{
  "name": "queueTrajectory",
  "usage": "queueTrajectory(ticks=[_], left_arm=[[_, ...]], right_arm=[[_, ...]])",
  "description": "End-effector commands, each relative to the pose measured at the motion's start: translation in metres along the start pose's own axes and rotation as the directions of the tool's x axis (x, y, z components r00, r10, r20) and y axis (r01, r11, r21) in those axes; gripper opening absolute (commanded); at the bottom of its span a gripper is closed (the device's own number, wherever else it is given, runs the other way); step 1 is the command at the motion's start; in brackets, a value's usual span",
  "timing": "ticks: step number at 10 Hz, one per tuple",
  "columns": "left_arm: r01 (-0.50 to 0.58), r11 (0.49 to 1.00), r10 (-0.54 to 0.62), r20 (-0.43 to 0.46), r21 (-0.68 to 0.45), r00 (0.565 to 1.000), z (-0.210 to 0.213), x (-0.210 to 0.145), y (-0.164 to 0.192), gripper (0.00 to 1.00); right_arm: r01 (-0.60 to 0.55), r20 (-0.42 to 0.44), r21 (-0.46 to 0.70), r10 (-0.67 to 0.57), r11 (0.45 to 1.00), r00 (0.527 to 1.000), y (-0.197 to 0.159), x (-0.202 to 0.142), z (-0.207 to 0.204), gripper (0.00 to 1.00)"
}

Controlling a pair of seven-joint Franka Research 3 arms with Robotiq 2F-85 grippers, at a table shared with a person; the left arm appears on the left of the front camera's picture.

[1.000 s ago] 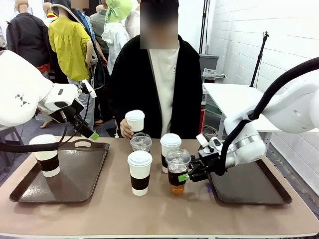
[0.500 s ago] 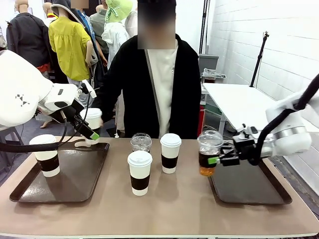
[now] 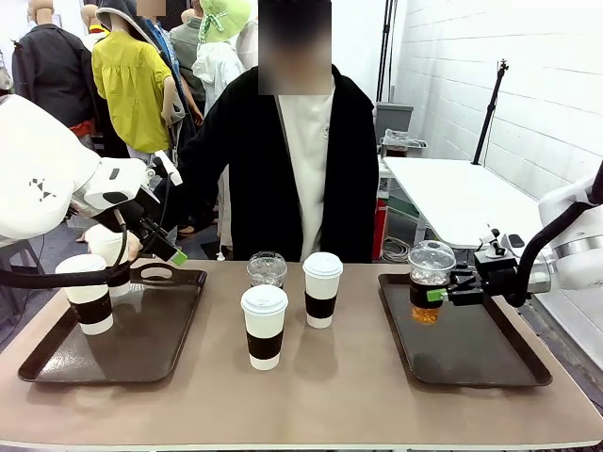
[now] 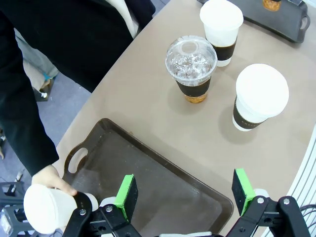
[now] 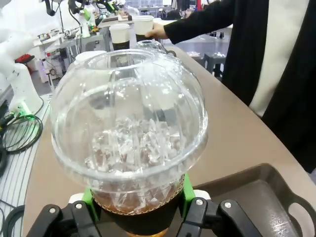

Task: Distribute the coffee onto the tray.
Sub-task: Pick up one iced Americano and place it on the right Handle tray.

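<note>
Roughly, the task looks under halfway:
- nearest the robot, the front sleeved cup (image 3: 264, 325) stands on the bare table (image 3: 311, 405) between the two trays; not yet distributed
- the left tray (image 3: 141, 348) carries one white cup, the tray cup (image 3: 85, 294), at its left end; that one counts as done
- the left gripper (image 4: 183, 192) hangs over the left tray with jaws wide apart and nothing between the green pads; empty
- over the left end of the right tray (image 3: 490, 363) the right gripper (image 3: 435, 295) is clamped on the dark band of the iced cup (image 3: 431, 281); the cup is upright with brown drink at the bottom; cannot tell whether its base touches the tray
- farther back on the table stand the back sleeved cup (image 3: 322, 289) and, just to its left, the second iced cup (image 3: 267, 269); both sit off the trays
- at the far-left corner of the left tray, by the handle, the person's hand (image 4: 49, 177) holds a lidded white cup, the hand-held cup (image 4: 45, 210); it does not look set down
- tally, as a judgement: one cup placed, two in hand over or beside trays, three left on the table; the iced cup needs lowering and release, kept level so the dome lid stays on
</note>
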State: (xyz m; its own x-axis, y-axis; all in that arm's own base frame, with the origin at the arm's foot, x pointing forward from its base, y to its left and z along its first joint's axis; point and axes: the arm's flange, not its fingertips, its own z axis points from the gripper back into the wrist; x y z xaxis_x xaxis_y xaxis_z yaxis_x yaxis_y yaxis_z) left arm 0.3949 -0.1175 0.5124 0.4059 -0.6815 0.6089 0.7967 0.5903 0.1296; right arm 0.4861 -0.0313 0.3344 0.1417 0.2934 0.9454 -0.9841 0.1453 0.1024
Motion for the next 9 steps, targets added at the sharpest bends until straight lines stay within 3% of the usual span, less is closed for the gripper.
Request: queueTrajectory(ticks=[1, 5, 9], left_arm=[[-0.007, 1.0, 0.007, 0.006, -0.013, 1.0, -0.001, -0.002, 0.001, 1.0], [-0.007, 1.0, 0.007, 0.006, -0.013, 1.0, -0.001, -0.002, 0.001, 1.0], [-0.007, 1.0, 0.007, 0.006, -0.013, 1.0, -0.001, -0.002, 0.001, 1.0]], right_arm=[[0.003, -0.005, 0.006, -0.003, 1.0, 1.0, 0.003, 0.012, -0.005, 0.71], [0.004, -0.004, 0.0, -0.004, 1.0, 1.0, -0.001, -0.003, -0.002, 0.71], [-0.049, -0.003, -0.101, 0.049, 0.994, 0.999, -0.054, 0.0, -0.009, 0.71]])
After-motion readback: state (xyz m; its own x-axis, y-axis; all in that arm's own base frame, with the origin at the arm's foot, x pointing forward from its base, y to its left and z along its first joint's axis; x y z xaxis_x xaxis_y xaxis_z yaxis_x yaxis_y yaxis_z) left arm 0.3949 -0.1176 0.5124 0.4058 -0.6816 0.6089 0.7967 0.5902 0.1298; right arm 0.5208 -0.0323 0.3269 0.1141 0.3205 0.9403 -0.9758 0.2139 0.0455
